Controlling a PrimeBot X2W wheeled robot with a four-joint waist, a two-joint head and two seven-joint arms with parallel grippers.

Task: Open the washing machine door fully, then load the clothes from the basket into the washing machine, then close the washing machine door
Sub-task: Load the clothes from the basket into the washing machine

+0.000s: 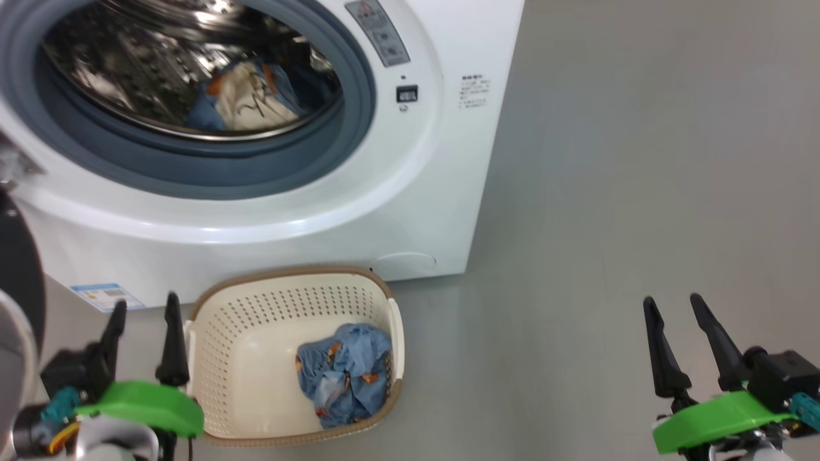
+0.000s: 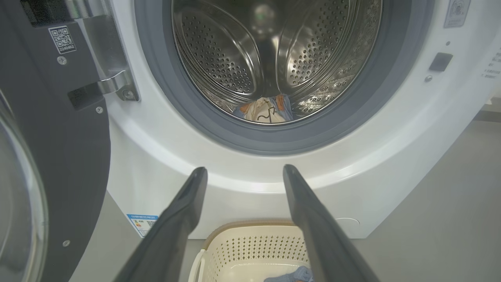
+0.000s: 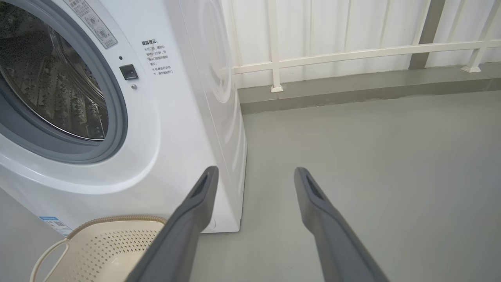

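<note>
- washing machine door [image 2: 58, 164] standing swung open at the left side of washing machine [image 1: 410, 211]
- clothes [image 1: 346, 374] lying bunched in basket [image 1: 256, 320]; another garment [image 1: 253, 96] sitting inside drum [image 2: 219, 58]
- basket sitting on floor [image 1: 640, 160], just before machine front
- left end effector [image 1: 146, 302] hovering open beside basket
- right end effector [image 1: 672, 299] hovering open, empty, well apart

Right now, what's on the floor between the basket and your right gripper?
Nothing is there. In the head view, bare grey floor runs from the basket across to the open right gripper.
</note>
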